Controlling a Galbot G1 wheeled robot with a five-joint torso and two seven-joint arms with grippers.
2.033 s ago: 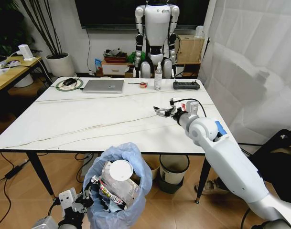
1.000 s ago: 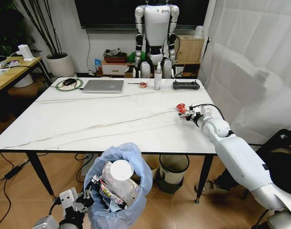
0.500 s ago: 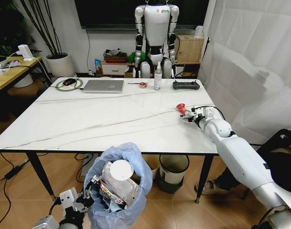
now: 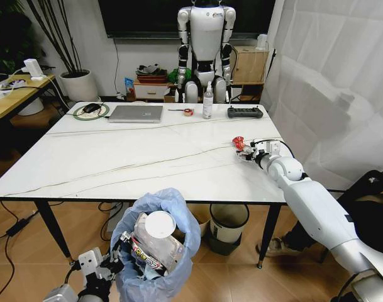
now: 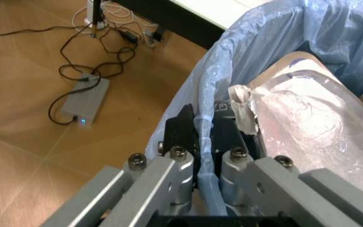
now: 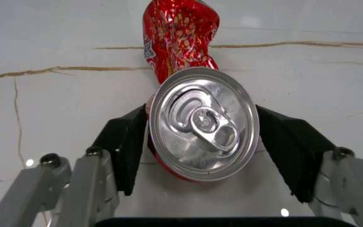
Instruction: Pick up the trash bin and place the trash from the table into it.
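right gripper [image 6: 203, 156]: seen at the right edge of the worktop [image 4: 116, 157], its two dark pads [image 6: 128, 144] set at the sides of a crushed red can [image 6: 194, 109]. the jaws are spread only as wide as the can and are closing on it. in the head view the right gripper [image 4: 248, 151] is reached out over the marble-look top near its right side, with the can [image 4: 239, 143] at its tip.

crushed red can: silver lid with pull tab turned toward the wrist camera; red body crumpled and pinched beyond the lid. whether its far end rests on the veined white surface cannot be told.

left gripper [image 5: 208, 137]: held low in front of the worktop's near edge, above the wooden floor. its jaws are pinched nearly together on the rim of the trash bin [image 5: 245, 71], with the blue bag film clamped between them. in the head view the left gripper [image 4: 119, 251] is seen at the bin's left side.

trash bin [image 4: 172, 214]: lined with puffy, crinkled light-blue translucent plastic, carried below the worktop level, before its front edge. inside it are seen a clear plastic container with a round white lid [image 4: 160, 224] and a colourful wrapper [image 4: 144, 258].

also on the worktop, along the far edge: silver laptop [image 4: 136, 113], clear spray bottle [image 4: 208, 100], black controller [image 4: 244, 113].
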